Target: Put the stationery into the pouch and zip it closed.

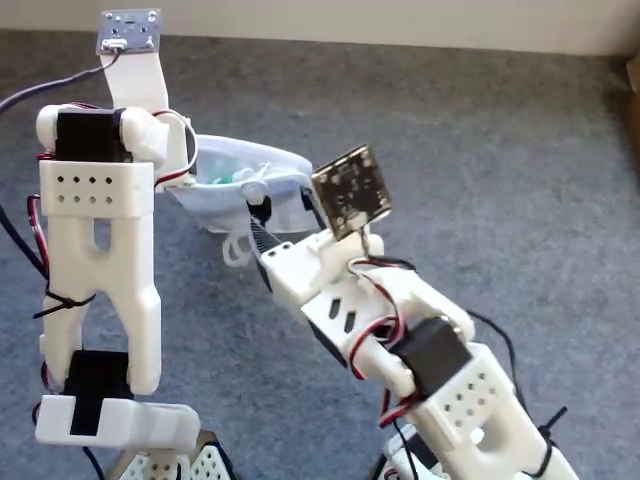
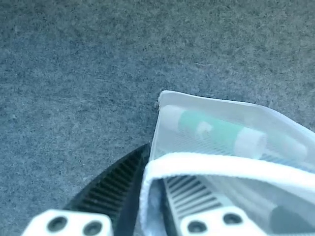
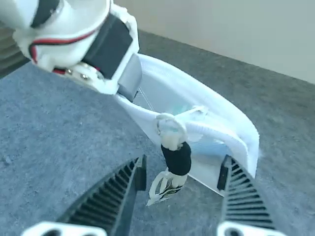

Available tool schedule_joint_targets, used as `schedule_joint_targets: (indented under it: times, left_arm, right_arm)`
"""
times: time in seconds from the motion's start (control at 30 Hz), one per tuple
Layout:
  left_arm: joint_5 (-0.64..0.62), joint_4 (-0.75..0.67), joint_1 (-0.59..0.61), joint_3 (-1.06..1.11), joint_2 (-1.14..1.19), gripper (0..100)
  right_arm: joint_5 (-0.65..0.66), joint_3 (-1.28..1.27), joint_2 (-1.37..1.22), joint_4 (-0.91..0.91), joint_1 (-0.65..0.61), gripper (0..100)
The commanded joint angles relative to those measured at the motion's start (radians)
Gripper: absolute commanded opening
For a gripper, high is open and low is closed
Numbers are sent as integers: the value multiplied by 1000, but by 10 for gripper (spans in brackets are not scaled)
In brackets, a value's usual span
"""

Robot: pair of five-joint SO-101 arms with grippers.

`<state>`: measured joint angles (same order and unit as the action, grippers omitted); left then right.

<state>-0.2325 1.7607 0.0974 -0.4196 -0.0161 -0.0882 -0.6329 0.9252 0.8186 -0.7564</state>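
White mesh pouch (image 1: 243, 176) sits on the grey table (image 2: 74, 73) between the two arms, its mouth gaping. At one end the left hand (image 2: 152, 189) is clenched on the pouch's rim, with the fabric pinched between its fingers. Facing the other side, the right hand (image 3: 183, 166) is released, its fingers spread either side of the black zip pull (image 3: 176, 158). Inside the pouch lies a green and white stick (image 2: 212, 131).
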Motion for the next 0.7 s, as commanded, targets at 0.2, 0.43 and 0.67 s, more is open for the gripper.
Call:
schedule_joint_targets:
  times: [0.2,0.43,0.67]
  left_arm:
    - [-14,-20,15,25,24,6]
    - [-12,-29,13,38,21,7]
    - [-12,-29,13,39,22,7]
  right_arm:
    - [5,-156,21,-283,-15,224]
    - [5,-234,19,-420,-15,224]
    - [5,-338,21,-547,-15,224]
